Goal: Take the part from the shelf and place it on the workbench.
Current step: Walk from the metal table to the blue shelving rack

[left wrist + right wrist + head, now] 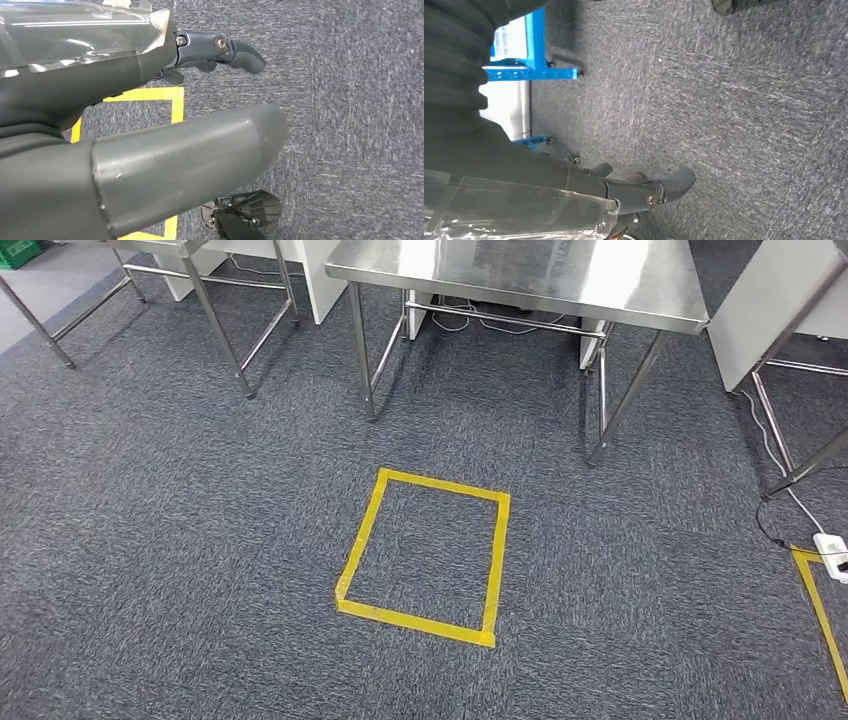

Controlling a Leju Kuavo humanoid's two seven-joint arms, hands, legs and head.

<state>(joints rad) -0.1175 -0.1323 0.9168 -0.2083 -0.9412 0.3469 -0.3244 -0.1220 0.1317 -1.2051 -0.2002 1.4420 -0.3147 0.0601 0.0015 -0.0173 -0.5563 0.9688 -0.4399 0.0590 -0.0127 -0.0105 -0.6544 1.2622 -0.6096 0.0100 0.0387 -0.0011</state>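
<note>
Head view is taken up by dark grey, short-pile carpet (200, 540) with a mottled weave. A square outline of glossy yellow tape (425, 556) is stuck flat on it, slightly skewed, corners overlapped. A second yellow tape outline (822, 610) is cut off at the right edge. Beyond the square, a stainless steel workbench (520, 275) is seen: flat brushed top with bright glare, thin tubular legs, a cross rail beneath. A similar steel table frame (215, 310) is seen to the left, with white panels behind. Thin cables are trailed over the carpet to a white power strip (832, 555) at the right.

Left hand (215, 52) is seen in the left wrist view above the carpet: dark matte plastic fingers slightly curled and spread, screw heads visible, thick smooth grey thumb (200, 155) apart from them, nothing held. A clear, crinkled plastic film is wrapped over the wrist cover. A yellow tape corner is seen below it.

Right hand (644, 192) is seen in the right wrist view, dark fingers loosely extended over carpet, nothing gripped; same clear film at the wrist. A blue metal shelf frame (531, 65) on small castors is seen beyond it, with a pale bin inside.

The part cannot be made out; its location cannot be told.
</note>
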